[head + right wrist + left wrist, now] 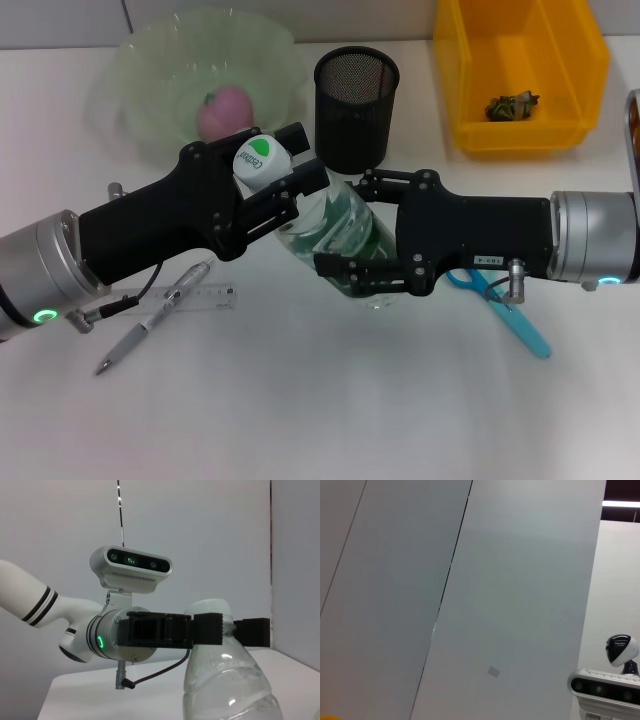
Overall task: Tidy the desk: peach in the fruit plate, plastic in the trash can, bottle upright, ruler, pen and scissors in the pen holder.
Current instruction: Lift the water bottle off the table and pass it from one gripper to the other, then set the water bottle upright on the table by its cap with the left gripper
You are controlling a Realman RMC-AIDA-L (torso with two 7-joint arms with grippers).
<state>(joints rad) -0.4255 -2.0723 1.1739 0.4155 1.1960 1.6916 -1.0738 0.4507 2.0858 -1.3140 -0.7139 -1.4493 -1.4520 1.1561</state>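
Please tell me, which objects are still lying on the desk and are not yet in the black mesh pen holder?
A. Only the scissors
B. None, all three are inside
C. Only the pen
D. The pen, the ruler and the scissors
D: in the head view the pen, the ruler and the scissors lie flat on the desk, away from the pen holder.

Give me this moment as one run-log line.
step: bottle upright | left end effector: shut on bottle cap end | right end effector: shut on bottle body | bottle: tilted | peach: in fruit plate
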